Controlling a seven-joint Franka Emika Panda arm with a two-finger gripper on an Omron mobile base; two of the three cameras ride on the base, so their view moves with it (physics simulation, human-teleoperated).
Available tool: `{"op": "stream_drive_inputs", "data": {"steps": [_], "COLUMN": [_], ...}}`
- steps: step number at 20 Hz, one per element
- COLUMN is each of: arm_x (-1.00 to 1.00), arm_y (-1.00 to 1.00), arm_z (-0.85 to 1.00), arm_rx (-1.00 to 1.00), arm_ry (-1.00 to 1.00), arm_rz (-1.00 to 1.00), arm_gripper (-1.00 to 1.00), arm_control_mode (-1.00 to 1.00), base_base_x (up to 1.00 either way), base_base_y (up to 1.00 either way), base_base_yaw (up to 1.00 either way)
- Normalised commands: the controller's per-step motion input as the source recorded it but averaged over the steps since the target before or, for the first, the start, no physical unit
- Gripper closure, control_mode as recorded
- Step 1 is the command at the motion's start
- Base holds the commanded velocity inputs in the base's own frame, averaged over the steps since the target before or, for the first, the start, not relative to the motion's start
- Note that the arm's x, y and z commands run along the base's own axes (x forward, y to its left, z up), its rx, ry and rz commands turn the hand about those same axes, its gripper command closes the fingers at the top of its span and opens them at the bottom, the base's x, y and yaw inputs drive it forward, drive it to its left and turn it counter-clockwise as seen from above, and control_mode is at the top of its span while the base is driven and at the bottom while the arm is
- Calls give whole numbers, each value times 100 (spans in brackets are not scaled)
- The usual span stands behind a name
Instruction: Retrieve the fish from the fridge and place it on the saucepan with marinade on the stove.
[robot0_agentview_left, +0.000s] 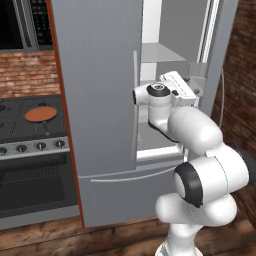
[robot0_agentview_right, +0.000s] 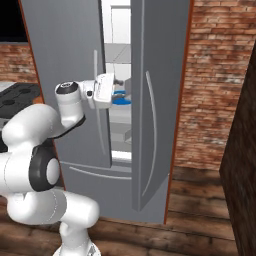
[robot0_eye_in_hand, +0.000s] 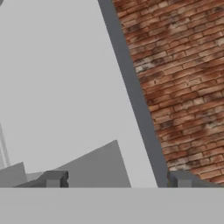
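The fridge (robot0_agentview_left: 100, 90) stands with its left door closed and its right door (robot0_agentview_right: 157, 100) swung open. My gripper (robot0_agentview_right: 118, 86) reaches through the opening at mid-shelf height, just above the blue fish (robot0_agentview_right: 121, 101). In the hand view my gripper (robot0_eye_in_hand: 118, 180) is open, its fingertips (robot0_eye_in_hand: 54, 179) wide apart with nothing between them, facing the white inner side of the open right door. The fish is partly hidden behind my hand (robot0_agentview_left: 181, 86). On the stove (robot0_agentview_left: 30, 134) at the left sits the saucepan (robot0_agentview_left: 26, 116), holding the flat reddish-brown marinade (robot0_agentview_left: 40, 114).
The open door's edge (robot0_eye_in_hand: 135, 100) runs close along the right of my hand, with a brick wall (robot0_agentview_right: 215, 90) beyond it. Grey shelves (robot0_agentview_left: 160, 50) sit above my hand. An oven front (robot0_agentview_left: 30, 185) is below the stove knobs.
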Motion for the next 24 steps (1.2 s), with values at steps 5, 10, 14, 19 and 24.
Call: {"op": "stream_drive_inputs", "data": {"steps": [5, 10, 14, 19, 24], "arm_x": [0, -8, -13, -6, -1], "arm_y": [-30, -39, -46, -42, -36], "arm_z": [0, 0, 0, 0, 0], "arm_rx": [0, 0, 0, 0, 0], "arm_ry": [0, 0, 0, 0, 0], "arm_rz": [0, 0, 0, 0, 0], "arm_gripper": [-100, -100, -100, -100, -100], "arm_control_mode": [-100, -100, -100, -100, -100], "base_base_x": [0, 0, 0, 0, 0], "base_base_y": [0, 0, 0, 0, 0], "base_base_yaw": [0, 0, 0, 0, 0]}}
